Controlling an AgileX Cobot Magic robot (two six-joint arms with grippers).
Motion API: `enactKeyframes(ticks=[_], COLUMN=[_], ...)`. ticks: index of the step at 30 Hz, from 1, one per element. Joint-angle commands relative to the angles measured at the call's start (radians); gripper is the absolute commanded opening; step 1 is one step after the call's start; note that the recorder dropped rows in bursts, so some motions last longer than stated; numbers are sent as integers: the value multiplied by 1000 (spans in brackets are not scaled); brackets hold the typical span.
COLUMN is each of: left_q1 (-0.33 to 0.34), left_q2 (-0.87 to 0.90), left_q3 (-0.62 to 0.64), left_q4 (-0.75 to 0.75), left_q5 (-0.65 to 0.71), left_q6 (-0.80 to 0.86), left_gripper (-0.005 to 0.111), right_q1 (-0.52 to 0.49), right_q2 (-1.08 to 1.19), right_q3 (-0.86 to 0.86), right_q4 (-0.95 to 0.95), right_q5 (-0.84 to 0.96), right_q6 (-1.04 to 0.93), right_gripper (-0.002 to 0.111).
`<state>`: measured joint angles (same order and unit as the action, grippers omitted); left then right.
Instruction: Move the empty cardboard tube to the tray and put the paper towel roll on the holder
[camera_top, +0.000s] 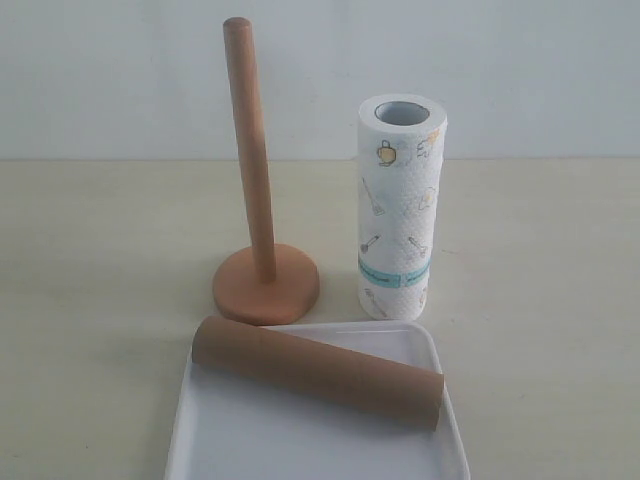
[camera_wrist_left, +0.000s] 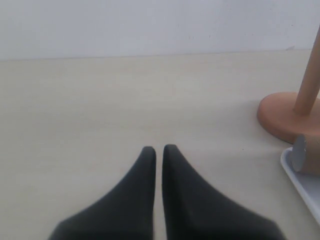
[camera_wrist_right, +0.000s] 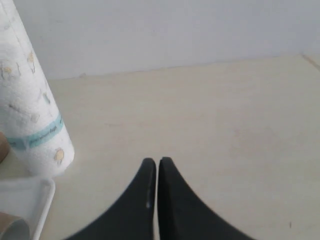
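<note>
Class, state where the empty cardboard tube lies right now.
In the exterior view's lower centre, the empty cardboard tube lies slantwise on the white tray, in front of the wooden holder and paper towel roll.

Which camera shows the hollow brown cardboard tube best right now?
The exterior view: the whole hollow brown cardboard tube lies diagonally across the glossy white tray. The left wrist view catches only one end; the right wrist view only a sliver.
</note>
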<state>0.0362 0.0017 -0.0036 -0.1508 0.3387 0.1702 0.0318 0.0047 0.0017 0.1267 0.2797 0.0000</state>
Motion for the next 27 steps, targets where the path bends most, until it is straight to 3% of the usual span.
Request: enactKeyframes(ticks=[1,6,9,14,20,27], left_q1=[3,3,3,3,3,3], left_q2=[-2,-2,-2,-2,-2,-2], left_q3=[4,4,4,4,4,4], left_q4=[1,1,1,1,1,1], left_q5=[0,0,0,0,0,0], left_q6=[6,6,6,6,6,6], left_gripper=[4,4,4,4,4,4], right_q1=[-2,-2,-2,-2,-2,0], right_q2=[-5,-5,-5,10,246,631], right_q3=[-2,-2,-5,-121,-266,-325], right_q4=[-6,-3,-3,-27,-132,-500], right_q5=[-387,-786,-895,-859,-794,-806], right_q6=[-8,126,182,173,236,434], right_gripper=[1,1,1,1,1,1])
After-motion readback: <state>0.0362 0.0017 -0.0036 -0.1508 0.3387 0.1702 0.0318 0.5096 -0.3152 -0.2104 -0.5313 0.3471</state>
